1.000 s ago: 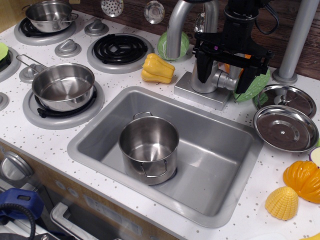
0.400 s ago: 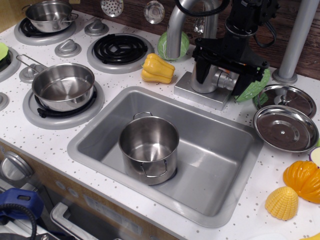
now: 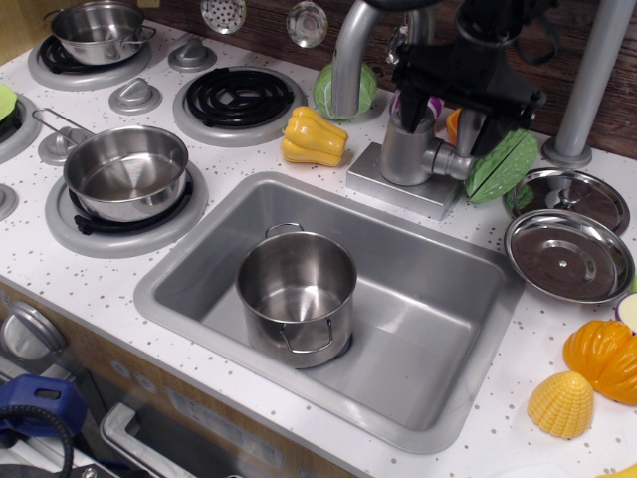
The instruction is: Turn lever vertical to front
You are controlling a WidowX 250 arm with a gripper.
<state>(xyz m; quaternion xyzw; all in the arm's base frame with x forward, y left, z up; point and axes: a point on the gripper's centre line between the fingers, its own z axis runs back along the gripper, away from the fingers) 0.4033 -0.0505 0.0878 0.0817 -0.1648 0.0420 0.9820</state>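
The cylindrical faucet body (image 3: 407,151) stands on its grey base behind the sink. A stubby side knob (image 3: 450,160) sticks out to its right. The short silver-grey lever (image 3: 466,132) rises roughly upright from that knob, and its top is hidden behind the black gripper. My gripper (image 3: 445,108) hangs just above the faucet body and knob. Its jaws are spread wide and hold nothing. The left finger (image 3: 404,98) is over the faucet body. The right finger is close to the lever, and I cannot tell whether it touches.
The curved spout (image 3: 348,60) rises at the left of the gripper and a thick grey pole (image 3: 587,80) at the right. A green leaf toy (image 3: 503,164) lies beside the knob. A steel pot (image 3: 296,296) sits in the sink (image 3: 438,299). Two lids (image 3: 567,254) lie at the right.
The gripper has shifted a little sideways and turned slightly, at about the same height. The faucet body and knob now show more fully. Nothing else has moved.
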